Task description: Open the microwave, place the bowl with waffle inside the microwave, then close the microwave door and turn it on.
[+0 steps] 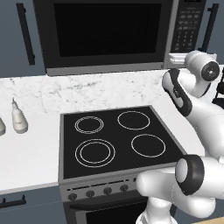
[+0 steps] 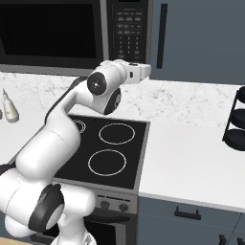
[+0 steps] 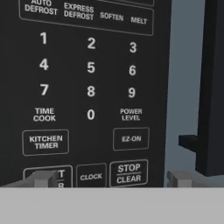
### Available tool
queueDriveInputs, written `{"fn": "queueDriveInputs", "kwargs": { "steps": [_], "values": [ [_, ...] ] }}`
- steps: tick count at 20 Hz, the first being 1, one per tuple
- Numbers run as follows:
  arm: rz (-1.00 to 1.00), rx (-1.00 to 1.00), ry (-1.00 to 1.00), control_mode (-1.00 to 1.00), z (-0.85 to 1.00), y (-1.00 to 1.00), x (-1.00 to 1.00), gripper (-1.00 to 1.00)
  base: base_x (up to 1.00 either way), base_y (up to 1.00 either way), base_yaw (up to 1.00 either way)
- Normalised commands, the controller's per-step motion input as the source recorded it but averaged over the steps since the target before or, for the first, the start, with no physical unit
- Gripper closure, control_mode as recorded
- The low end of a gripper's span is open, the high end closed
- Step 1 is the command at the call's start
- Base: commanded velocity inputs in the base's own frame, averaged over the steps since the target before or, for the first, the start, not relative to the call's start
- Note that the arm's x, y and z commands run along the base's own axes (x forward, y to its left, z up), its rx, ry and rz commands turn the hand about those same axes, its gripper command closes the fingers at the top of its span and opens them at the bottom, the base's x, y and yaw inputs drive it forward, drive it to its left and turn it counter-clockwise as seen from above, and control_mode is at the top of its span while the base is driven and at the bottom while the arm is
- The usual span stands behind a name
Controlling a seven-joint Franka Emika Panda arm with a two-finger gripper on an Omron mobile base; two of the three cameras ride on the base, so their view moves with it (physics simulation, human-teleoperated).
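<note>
The microwave (image 1: 109, 35) hung above the stove (image 1: 116, 142), its door (image 1: 107, 33) shut across most of the front, the button panel (image 1: 187, 26) at its right end. I judged the door stiff and rigid, hinged, likely needing a firm pull at its edge beside the panel; the panel buttons looked flat and would want only a light press. My fingers (image 3: 109, 178) stood wide apart, holding nothing, just in front of the panel's lower rows. The hand view gave me the key labels, digits and the stop-clear key (image 3: 128, 173), plus a cabinet handle (image 3: 210, 87) to the right. The base views gave instead the whole microwave, the marble surface (image 2: 191, 153) and two bottles (image 1: 18, 118) at the left. I could not tell where the bowl lay.
</note>
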Motion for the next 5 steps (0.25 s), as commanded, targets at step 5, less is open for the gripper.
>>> {"fn": "queueDriveInputs", "kwargs": {
  "steps": [5],
  "values": [
    [0.00,0.00,0.00,-1.00,0.01,0.00,-0.19,-1.00,0.00,0.00,0.00]
  ]
}}
